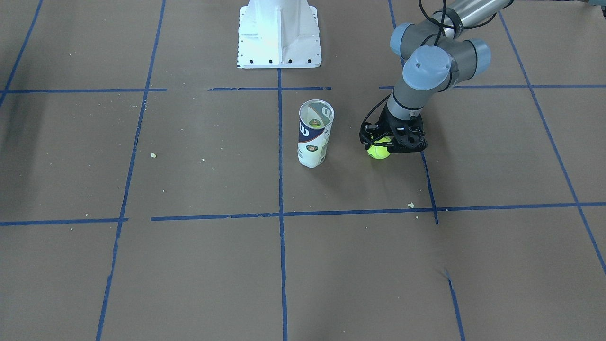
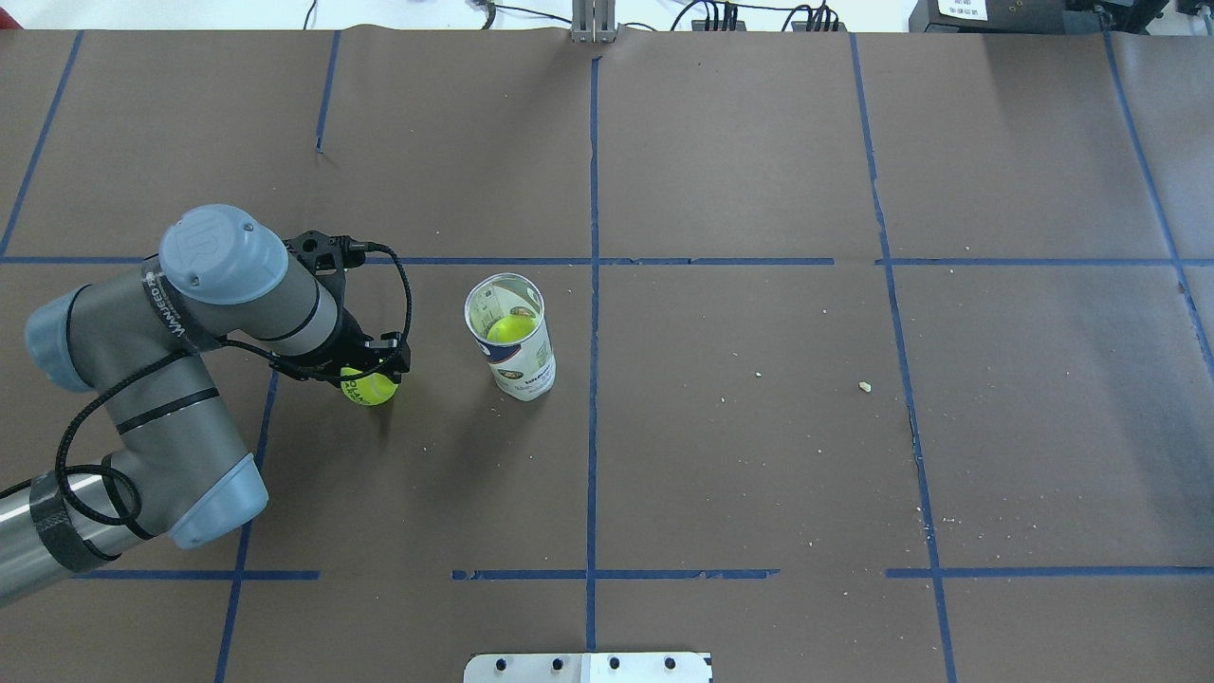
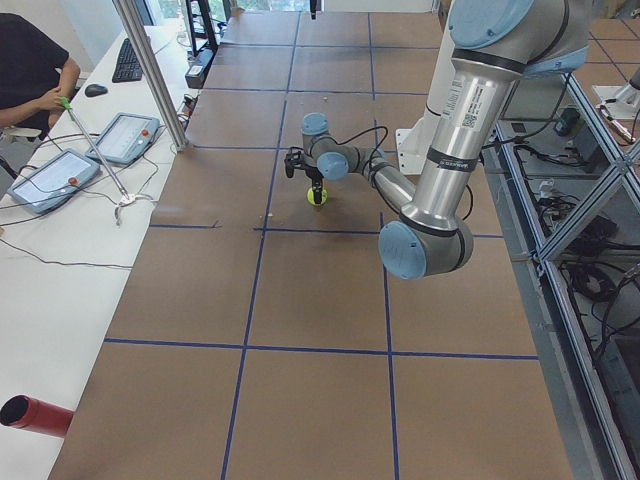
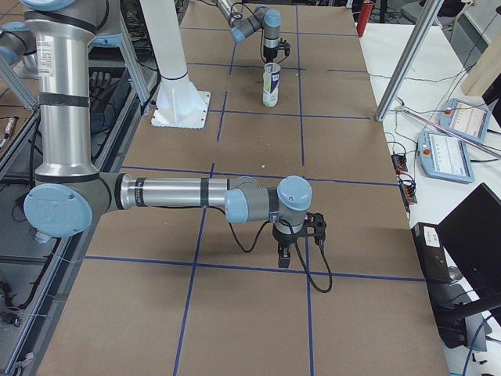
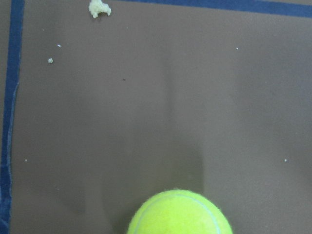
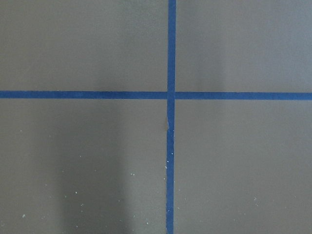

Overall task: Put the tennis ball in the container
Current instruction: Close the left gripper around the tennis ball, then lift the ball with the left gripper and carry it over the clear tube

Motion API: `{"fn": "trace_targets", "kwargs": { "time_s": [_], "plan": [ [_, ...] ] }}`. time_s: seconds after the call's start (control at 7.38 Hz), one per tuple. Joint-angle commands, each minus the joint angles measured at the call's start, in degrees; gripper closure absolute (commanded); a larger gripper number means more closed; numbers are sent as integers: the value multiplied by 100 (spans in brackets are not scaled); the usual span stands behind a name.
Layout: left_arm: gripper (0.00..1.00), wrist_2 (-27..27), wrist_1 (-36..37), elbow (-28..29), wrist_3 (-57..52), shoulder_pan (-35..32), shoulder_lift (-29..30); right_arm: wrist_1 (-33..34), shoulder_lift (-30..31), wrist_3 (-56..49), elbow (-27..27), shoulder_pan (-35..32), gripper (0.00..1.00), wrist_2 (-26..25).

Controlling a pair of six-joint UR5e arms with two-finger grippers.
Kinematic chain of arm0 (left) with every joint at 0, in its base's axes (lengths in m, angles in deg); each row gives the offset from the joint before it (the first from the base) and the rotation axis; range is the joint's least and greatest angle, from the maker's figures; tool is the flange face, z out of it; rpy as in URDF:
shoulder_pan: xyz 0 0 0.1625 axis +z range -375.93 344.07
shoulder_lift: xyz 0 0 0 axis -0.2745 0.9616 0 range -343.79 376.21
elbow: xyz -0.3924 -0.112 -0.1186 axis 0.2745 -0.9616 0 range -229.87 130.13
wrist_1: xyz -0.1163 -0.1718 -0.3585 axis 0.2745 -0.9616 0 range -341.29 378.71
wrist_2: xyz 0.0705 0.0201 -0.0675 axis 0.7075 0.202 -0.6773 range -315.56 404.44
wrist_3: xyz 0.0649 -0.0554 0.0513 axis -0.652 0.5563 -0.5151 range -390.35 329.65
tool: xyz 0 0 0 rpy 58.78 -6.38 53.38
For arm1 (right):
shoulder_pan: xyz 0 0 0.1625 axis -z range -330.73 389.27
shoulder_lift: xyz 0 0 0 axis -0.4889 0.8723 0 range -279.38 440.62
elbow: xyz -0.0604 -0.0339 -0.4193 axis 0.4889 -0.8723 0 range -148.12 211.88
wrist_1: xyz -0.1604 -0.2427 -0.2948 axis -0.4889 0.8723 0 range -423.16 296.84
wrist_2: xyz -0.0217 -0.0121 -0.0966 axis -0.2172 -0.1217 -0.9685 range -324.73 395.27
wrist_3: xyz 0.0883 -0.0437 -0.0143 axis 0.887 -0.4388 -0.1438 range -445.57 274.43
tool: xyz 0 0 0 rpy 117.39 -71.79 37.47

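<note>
Covering the work area is a brown table [image 2: 759,455], squared off with blue tape.

Left arm [image 2: 190,313]: folded at the elbow, with the forearm reaching out over the table. The wrist is turned so the tool points almost straight down, a pose suited to a pick from above.

Right arm [image 4: 172,192]: stretched low over the robot's right end of the table, well apart from the work. It appears parked out of the way.

Tube [image 1: 312,142]: upright near the table's middle, mouth open to the top, so a ball can be dropped in from above. A second ball [image 2: 512,329] lies inside it.

Left gripper [image 2: 372,372]: down at table level near the tube, not touching it. Its fingers are set either side of the ball [image 1: 378,151]. Whether they press on the ball or stand slightly off it cannot be told.

Right gripper [image 4: 284,254]: pointing down, with only paper and tape beneath it. It is fully open.

Judged step: securing the ball — lift and carry to the tube mouth are not yet done.

Crumbs [image 1: 410,205] lie scattered on the paper.
</note>
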Motion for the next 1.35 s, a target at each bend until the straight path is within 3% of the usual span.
{"fn": "trace_targets", "kwargs": {
  "time_s": [0.0, 0.14, 0.27, 0.68, 0.81, 1.22],
  "plan": [
    [100, -9, 103, -390, -8, -63, -2, 0, 0, 0, 0, 0, 0, 0],
    [100, -18, 817, -1176, -95, -160, -46, 0, 0, 0, 0, 0, 0, 0],
    [100, -18, 2130, -1863, -279, -465, 111, 0, 0, 0, 0, 0, 0, 0],
    [100, -105, 4114, -2738, -833, -1204, 1154, 0, 0, 0, 0, 0, 0, 0],
    [100, -262, 4634, -2714, -1009, -1442, 1663, 0, 0, 0, 0, 0, 0, 0],
    [100, -360, 4710, -1873, -932, -1453, 2536, 0, 0, 0, 0, 0, 0, 0]
  ]
}}
